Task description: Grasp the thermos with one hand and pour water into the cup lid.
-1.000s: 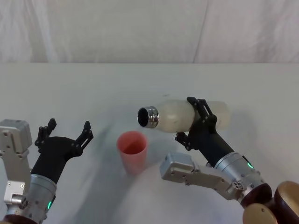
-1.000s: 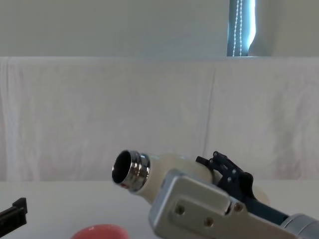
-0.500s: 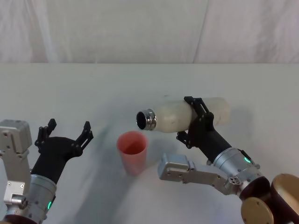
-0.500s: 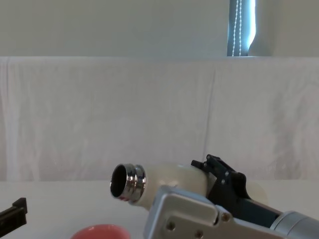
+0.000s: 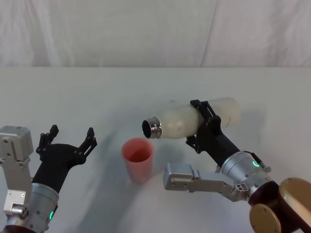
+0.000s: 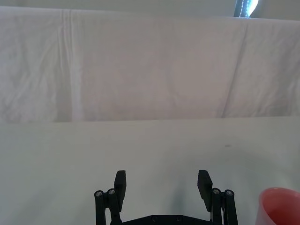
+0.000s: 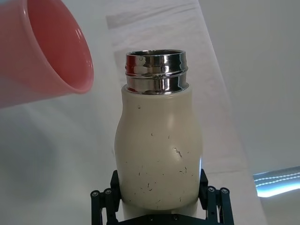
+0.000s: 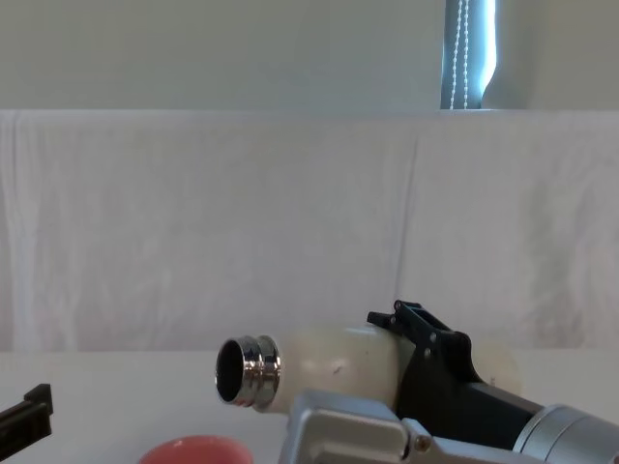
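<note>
The right gripper (image 5: 201, 127) is clenched round the thermos (image 5: 194, 119), whose long axis lies nearly level; its steel neck (image 5: 151, 127) hangs just above the cup lid (image 5: 138, 158), toward the idle left gripper (image 5: 68, 140), whose fingers are spread.

The cup lid (image 5: 138, 158) stands on the table (image 5: 73, 92). The thermos (image 5: 194, 119) lies tipped above, mouth over the lid's rim, body extending right.
</note>
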You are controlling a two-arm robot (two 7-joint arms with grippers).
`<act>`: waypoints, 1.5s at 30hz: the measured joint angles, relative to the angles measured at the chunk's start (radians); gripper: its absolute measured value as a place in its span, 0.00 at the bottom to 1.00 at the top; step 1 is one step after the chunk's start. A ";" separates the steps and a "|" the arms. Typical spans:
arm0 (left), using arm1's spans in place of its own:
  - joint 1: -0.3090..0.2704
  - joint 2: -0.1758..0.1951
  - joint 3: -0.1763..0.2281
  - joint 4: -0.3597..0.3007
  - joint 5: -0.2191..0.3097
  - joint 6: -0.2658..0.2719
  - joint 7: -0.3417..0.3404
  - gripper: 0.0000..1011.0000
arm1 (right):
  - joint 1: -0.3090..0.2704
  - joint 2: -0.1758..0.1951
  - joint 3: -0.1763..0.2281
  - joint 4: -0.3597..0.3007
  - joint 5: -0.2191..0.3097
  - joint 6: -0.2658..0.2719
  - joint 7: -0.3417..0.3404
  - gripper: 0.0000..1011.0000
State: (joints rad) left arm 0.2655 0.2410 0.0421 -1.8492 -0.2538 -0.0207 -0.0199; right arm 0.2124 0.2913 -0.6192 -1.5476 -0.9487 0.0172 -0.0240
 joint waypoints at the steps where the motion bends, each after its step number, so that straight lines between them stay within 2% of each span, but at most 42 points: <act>1: 0.000 0.000 0.000 0.000 0.000 0.000 0.000 0.99 | 0.000 0.000 0.000 0.000 0.000 0.000 0.000 0.95; 23: 0.000 0.000 0.000 0.000 0.000 0.000 0.000 0.99 | 0.034 0.022 -0.046 0.014 -0.086 0.022 -0.034 0.95; 45: 0.000 0.000 0.000 0.000 0.000 0.000 0.000 0.99 | 0.047 0.032 -0.056 0.001 -0.111 0.033 -0.049 0.95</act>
State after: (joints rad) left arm 0.2655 0.2410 0.0421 -1.8492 -0.2538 -0.0208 -0.0199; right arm 0.2599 0.3230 -0.6755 -1.5464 -1.0597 0.0498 -0.0735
